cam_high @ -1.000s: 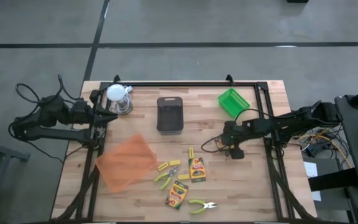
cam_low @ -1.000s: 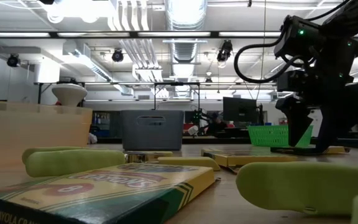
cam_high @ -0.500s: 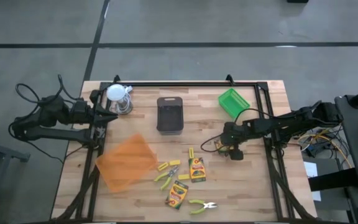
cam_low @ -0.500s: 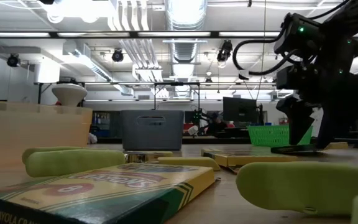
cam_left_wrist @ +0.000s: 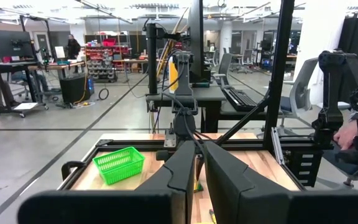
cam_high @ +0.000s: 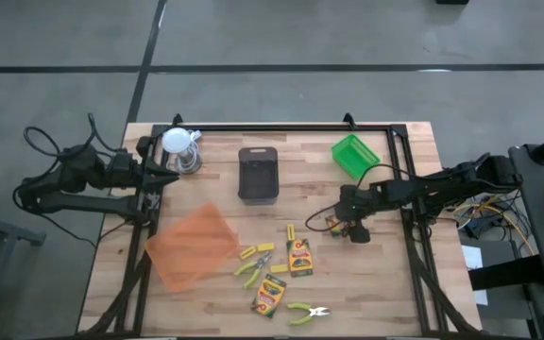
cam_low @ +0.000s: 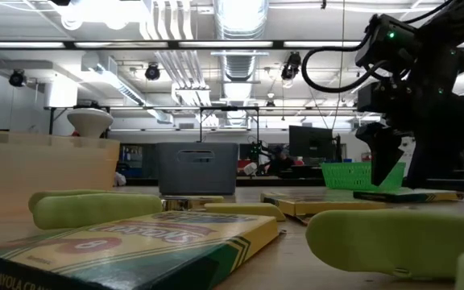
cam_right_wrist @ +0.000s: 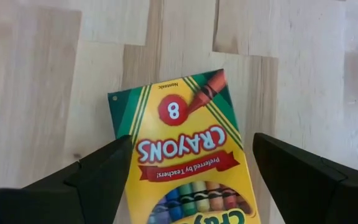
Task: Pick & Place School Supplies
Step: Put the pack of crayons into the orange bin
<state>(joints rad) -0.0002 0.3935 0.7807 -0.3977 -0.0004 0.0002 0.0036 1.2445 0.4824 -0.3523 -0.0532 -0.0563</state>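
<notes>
Nearby: green basket (cam_high: 354, 155), black bin (cam_high: 259, 174), crayon boxes (cam_high: 299, 257).

Yellow-green crayon box (cam_right_wrist: 182, 146) lies flat on wood.

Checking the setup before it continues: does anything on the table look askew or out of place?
Only mild disorder: the orange tray lies askew, overhanging the table's left side rail, and the green basket sits skewed. The right pincer hangs open over a crayon box.
</notes>
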